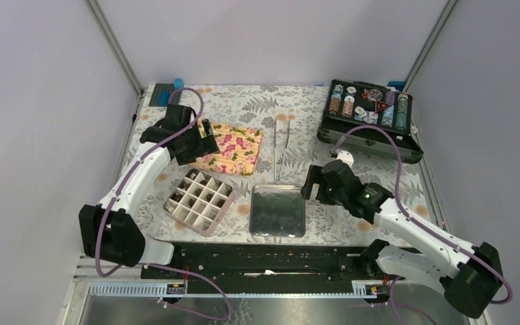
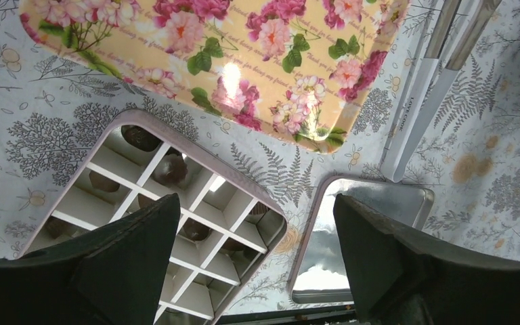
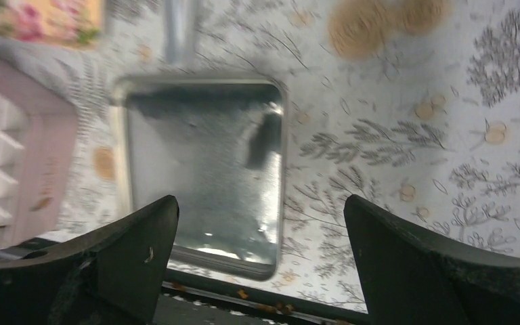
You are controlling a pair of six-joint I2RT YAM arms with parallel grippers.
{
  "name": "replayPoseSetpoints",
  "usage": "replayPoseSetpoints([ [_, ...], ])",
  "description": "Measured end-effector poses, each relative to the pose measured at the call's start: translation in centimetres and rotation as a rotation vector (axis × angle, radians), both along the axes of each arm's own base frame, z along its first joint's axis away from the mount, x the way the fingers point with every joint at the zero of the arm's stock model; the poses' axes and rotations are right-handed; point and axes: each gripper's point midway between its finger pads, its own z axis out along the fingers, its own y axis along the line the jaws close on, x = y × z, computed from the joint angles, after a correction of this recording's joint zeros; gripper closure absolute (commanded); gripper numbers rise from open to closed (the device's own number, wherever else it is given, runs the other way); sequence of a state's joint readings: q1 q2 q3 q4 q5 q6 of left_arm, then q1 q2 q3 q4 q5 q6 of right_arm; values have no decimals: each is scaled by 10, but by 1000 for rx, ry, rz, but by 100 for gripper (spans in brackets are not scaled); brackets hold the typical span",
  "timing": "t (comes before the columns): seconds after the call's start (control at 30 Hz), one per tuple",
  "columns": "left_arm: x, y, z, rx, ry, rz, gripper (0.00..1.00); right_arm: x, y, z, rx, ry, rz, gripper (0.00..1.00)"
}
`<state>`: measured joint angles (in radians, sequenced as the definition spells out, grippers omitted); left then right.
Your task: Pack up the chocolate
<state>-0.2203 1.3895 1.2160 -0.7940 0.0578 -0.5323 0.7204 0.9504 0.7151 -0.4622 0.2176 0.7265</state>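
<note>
1. Left end effector [image 2: 255, 203]: fingers wide apart, empty, above the box [image 2: 196, 139] and floral lid [image 2: 230, 61].
2. Right end effector [image 3: 261, 203]: fingers apart, empty, over the steel tray [image 3: 203, 169].
3. Chocolate [image 2: 169, 169]: brown pieces lie in the box's cells.
4. Writing: cursive on the lid and print on the tongs [image 2: 406, 115], neither clearly legible.

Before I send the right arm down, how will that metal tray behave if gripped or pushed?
The metal tray looks thin, so probably light yet stiff. Its polished surface mirrors the light, so a grip may slip. It lies flat on the tablecloth with a low rim, so a push should slide it, not tip it.
</note>
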Motion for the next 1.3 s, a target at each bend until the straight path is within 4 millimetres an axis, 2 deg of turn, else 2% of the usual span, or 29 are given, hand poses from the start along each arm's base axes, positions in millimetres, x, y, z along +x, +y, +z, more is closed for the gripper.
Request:
replayPoseSetpoints([
  [0.2, -10, 5, 7, -23, -22, 8, 10, -15, -7, -56, -106, 146, -13, 11],
  [0.37, -14, 7, 6, -33, -15, 10, 10, -29, -2, -93, -181, 244, 11, 40],
  [0.5, -14, 6, 7, -49, -13, 8, 10, -32, 2, -105, -201, 272, 17, 56],
  [0.63, -14, 6, 9, -60, -15, 7, 10, -33, 4, -115, -225, 296, 22, 59],
  [0.77, -16, 10, 9, -61, -11, 18, 10, -28, 11, -117, -219, 284, 26, 61],
  [1.0, -18, 35, 10, -82, -13, 94, 10, -21, 22, -118, -194, 265, 38, 100],
  [1.17, -19, 54, 7, -86, 3, 152, 10, -26, 18, -114, -202, 267, 41, 100],
  [1.3, -19, 61, 6, -87, 6, 175, 9, -24, 13, -87, -171, 199, 37, 100],
])
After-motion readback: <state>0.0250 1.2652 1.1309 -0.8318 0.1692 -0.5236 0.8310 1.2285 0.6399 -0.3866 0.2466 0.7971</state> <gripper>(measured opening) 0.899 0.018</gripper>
